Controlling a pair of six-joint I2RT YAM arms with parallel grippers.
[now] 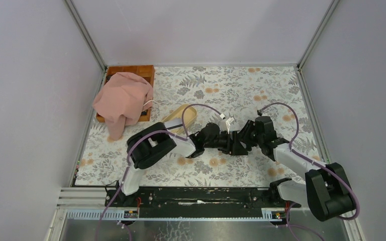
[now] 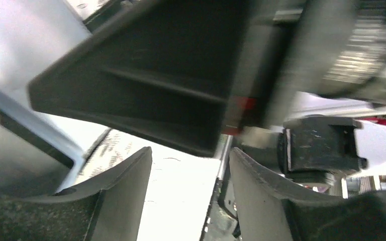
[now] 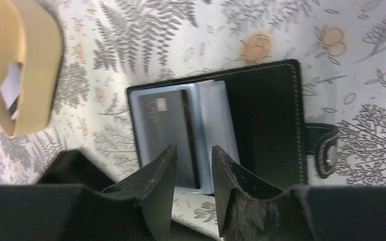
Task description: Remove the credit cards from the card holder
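The card holder (image 3: 266,115) lies open and flat on the patterned table in the right wrist view, its strap and stud (image 3: 326,150) to the right. A dark credit card (image 3: 161,125) with a small gold mark sits in its blue-grey inner sleeve (image 3: 216,118). My right gripper (image 3: 194,148) is open with a narrow gap, just above the holder's near edge over the card. My left gripper (image 2: 190,150) is open and empty, close against the right gripper's body (image 2: 146,85). In the top view both grippers (image 1: 233,140) meet mid-table and hide the holder.
A beige oval dish (image 1: 180,118) lies left of the grippers; it also shows in the right wrist view (image 3: 27,55) with a small white piece (image 3: 11,85) inside. A pink cloth (image 1: 123,100) drapes a wooden tray (image 1: 130,70) at the back left.
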